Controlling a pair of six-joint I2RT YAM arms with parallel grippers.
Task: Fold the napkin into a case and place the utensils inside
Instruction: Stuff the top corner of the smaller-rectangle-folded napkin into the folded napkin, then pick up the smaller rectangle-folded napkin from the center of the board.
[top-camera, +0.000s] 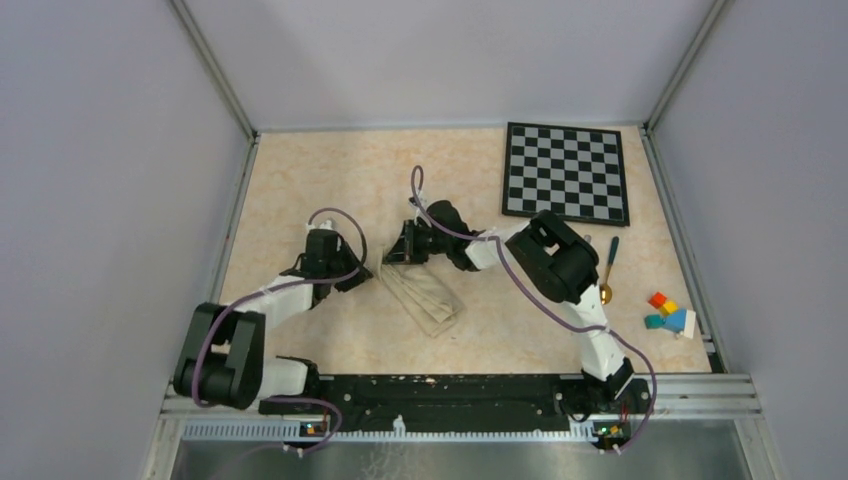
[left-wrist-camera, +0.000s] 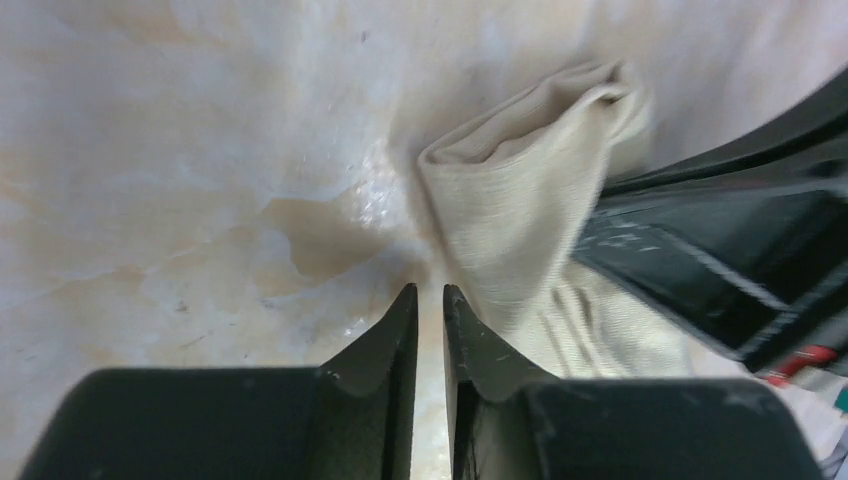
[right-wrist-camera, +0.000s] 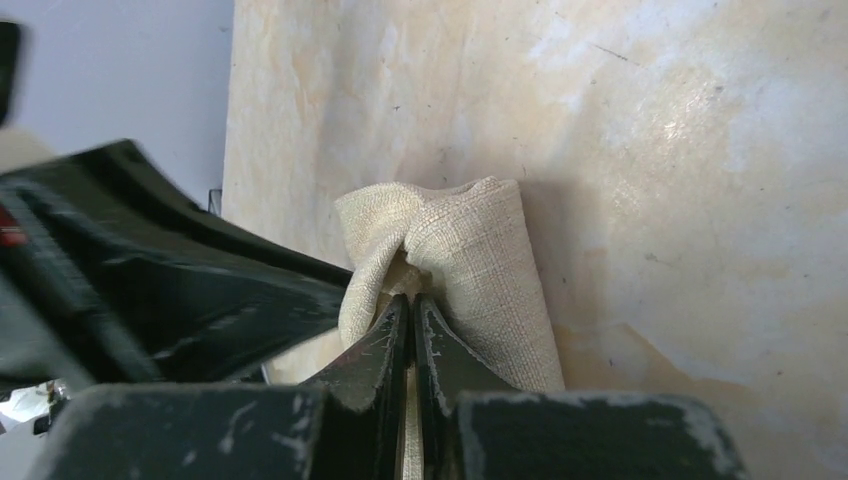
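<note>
- The right gripper (right-wrist-camera: 412, 300) is clenched on the soft beige cloth napkin (right-wrist-camera: 480, 250). It pinches the far end of the fold, so the fabric puckers at its tips. I'd say that's to stop the layers springing apart.
- The napkin lies mid-table as a long narrow bundle, running diagonally from the right gripper toward the near edge. It looks like a case half made, with nothing inside it yet.
- The left gripper (left-wrist-camera: 430, 290) hovers just beside the cloth's edge, jaws a slit apart with only bare table between them. It's grasping nothing, and is probably lined up to pin or tuck the fold.
- The slim spoon (top-camera: 608, 268), gold bowl and dark handle, lies well apart on the right, by the right arm's elbow. I can't pick out the silver knife.
- A black-and-white checkered board (top-camera: 566, 172) sits at the far right, with small coloured blocks (top-camera: 668, 312) by the right rail.
- The tabletop (top-camera: 300, 180) is pale, mottled like marble and glossy, and plain grey walls (top-camera: 100, 200) close in on three sides.
</note>
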